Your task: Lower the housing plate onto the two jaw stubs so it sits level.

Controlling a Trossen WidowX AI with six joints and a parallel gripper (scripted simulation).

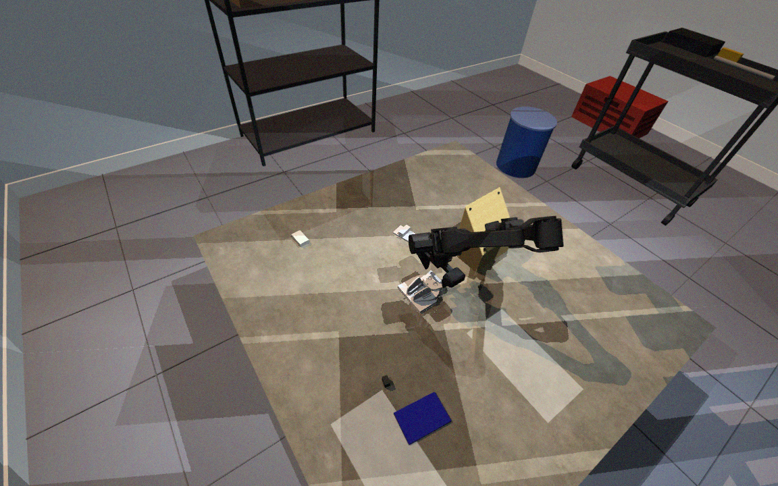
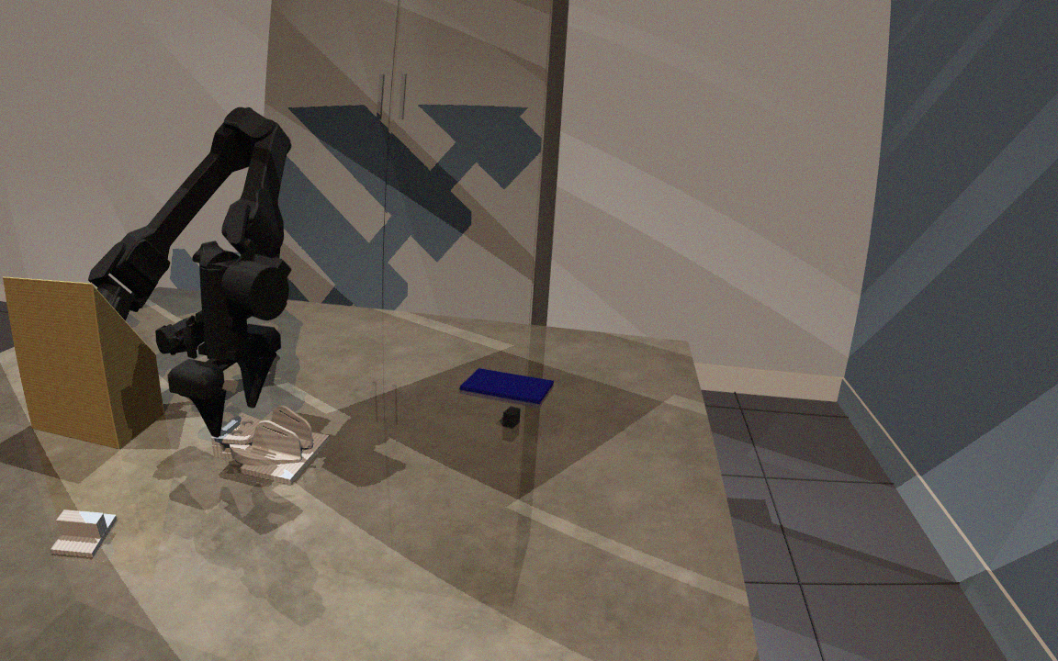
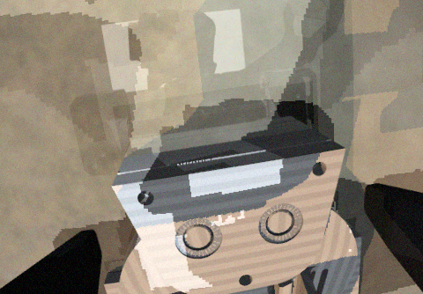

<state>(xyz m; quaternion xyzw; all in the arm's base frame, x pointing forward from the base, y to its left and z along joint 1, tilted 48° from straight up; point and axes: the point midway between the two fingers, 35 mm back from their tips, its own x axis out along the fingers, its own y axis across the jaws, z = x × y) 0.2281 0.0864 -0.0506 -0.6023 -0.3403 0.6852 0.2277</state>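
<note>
Around you, blue-grey and pale walls meet a tiled floor (image 1: 101, 374) (image 2: 837, 526), with patchy light and angular shadows across them. From the top view, you see a dark shelf unit (image 1: 250, 121), a blue bin (image 1: 523, 148), a red crate (image 1: 638, 102) and a black cart (image 1: 633, 173); the exterior view shows you a tall two-door cabinet (image 2: 475, 49).
</note>
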